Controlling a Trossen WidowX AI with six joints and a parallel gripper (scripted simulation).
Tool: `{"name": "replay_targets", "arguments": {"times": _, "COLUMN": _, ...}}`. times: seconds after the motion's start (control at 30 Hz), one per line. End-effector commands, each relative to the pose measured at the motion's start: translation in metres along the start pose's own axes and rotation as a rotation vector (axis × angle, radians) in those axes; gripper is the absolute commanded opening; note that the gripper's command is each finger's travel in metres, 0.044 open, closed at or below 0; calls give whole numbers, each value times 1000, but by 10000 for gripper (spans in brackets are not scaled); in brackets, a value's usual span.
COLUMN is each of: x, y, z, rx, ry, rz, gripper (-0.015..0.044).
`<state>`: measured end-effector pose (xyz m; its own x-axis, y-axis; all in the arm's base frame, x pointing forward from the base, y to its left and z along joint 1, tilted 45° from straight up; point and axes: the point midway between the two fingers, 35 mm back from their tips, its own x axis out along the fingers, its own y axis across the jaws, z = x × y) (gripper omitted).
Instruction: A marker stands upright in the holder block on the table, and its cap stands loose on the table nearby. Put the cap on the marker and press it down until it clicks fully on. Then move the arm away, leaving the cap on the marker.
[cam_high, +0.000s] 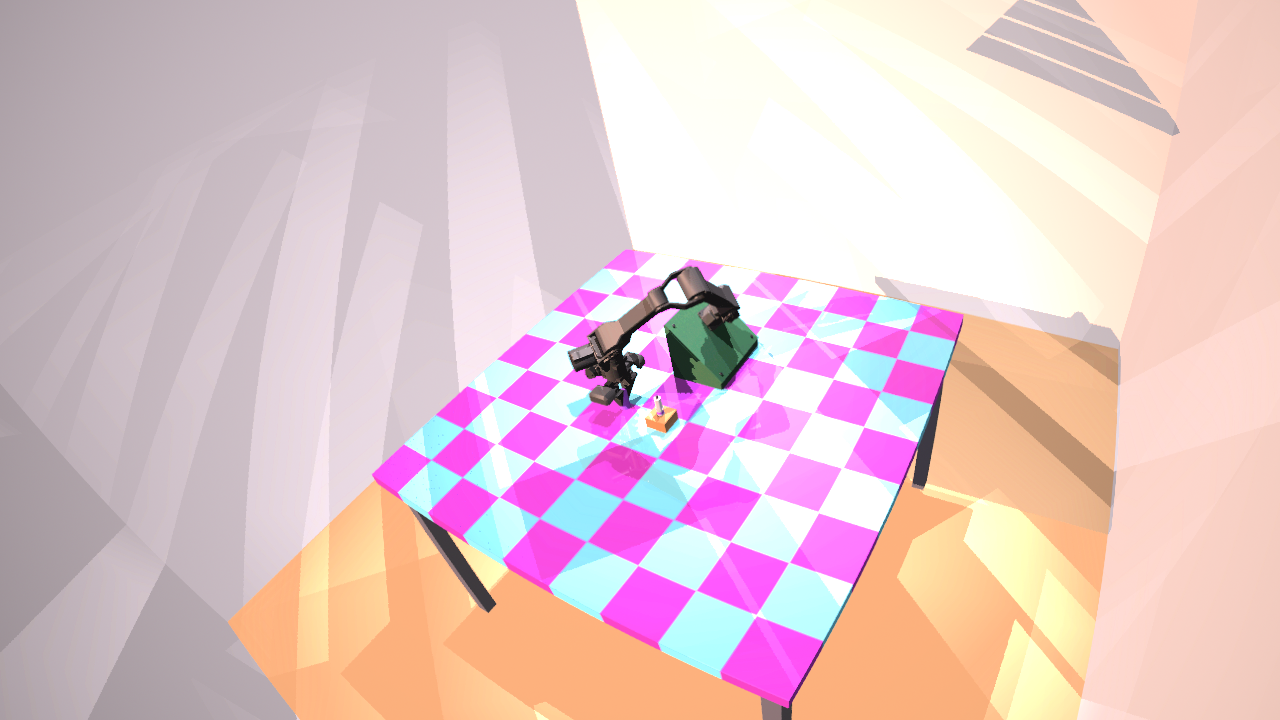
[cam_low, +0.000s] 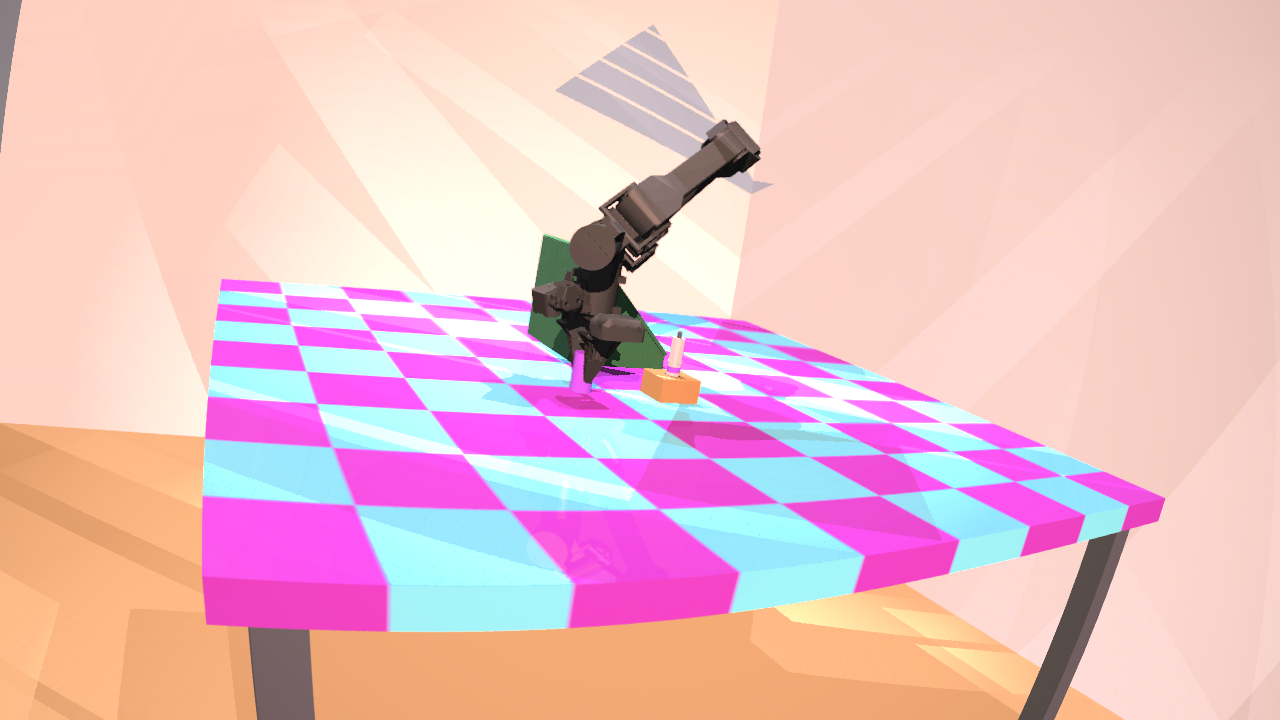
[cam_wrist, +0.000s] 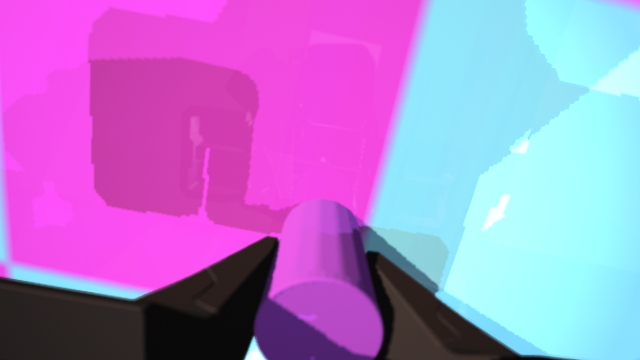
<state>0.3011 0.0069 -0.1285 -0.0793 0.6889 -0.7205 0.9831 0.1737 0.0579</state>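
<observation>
The purple cap is a plain cylinder standing upright on the table. My gripper points down around it and is shut on the cap, one finger against each side in the wrist view. The pale marker stands upright with its dark tip up in the orange holder block. The block is a short way to the right of the cap in the top and exterior views. Neither marker nor block shows in the wrist view.
A green wedge-shaped block stands behind the marker, under the raised arm. The table has a magenta, cyan and white checkered top with moving-looking light patches and shadows.
</observation>
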Motion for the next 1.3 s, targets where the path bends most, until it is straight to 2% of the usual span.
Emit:
{"name": "replay_targets", "arguments": {"times": 0.0, "x": 1, "y": 0, "z": 0, "rx": 5, "ry": 3, "rz": 2, "gripper": 107}}
{"name": "replay_targets", "arguments": {"times": 0.1, "x": 1, "y": 0, "z": 0, "rx": 5, "ry": 3, "rz": 2, "gripper": 87}}
{"name": "replay_targets", "arguments": {"times": 0.2, "x": -4, "y": 0, "z": 0, "rx": 5, "ry": 2, "rz": 2, "gripper": 8}}
{"name": "replay_targets", "arguments": {"times": 0.23, "x": -8, "y": 1, "z": 0, "rx": 5, "ry": 1, "rz": 2, "gripper": 0}}
{"name": "replay_targets", "arguments": {"times": 0.73, "x": -58, "y": 0, "z": 1, "rx": 5, "ry": 0, "rz": 2, "gripper": 0}}
{"name": "replay_targets", "arguments": {"times": 0.87, "x": -61, "y": 0, "z": 0, "rx": 5, "ry": 0, "rz": 2, "gripper": 0}}
{"name": "replay_targets", "arguments": {"times": 1.27, "x": -79, "y": 12, "z": -38, "rx": 6, "ry": -1, "rz": 2, "gripper": 0}}
